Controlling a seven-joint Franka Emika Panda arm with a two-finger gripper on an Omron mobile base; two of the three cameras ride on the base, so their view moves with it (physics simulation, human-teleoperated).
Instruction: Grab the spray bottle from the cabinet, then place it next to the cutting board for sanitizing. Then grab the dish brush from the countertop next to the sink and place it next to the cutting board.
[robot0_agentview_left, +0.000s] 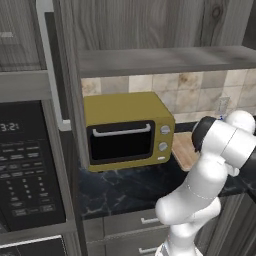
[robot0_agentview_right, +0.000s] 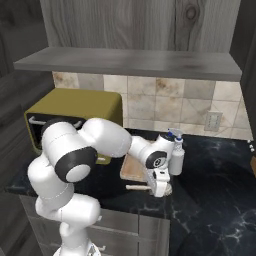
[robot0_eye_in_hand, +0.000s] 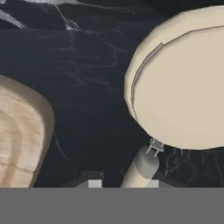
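Left of the cutting board (robot0_agentview_right: 129, 170) stood the yellow toaster oven (robot0_agentview_left: 125, 130), touching nothing in play. Just off the board's near right corner, the gripper (robot0_eye_in_hand: 124, 181) was down low over the countertop (robot0_agentview_right: 215, 190). Its jaws were drawn in narrow on either side of the thin handle of the dish brush (robot0_eye_in_hand: 175, 87), and they appeared to be holding it. The brush's handle pointed back along the board's front edge, and its rounded head lay on the side away from the board. Whether the brush already rested on the counter could not be told.

Right of the board, just beside its near corner, the spray bottle (robot0_agentview_right: 176, 152) stood upright, so the first half of the task looked done. The step in hand seemed to be setting the brush down. Next, the jaws would need to part and the hand lift straight up, keeping clear of the bottle close by.
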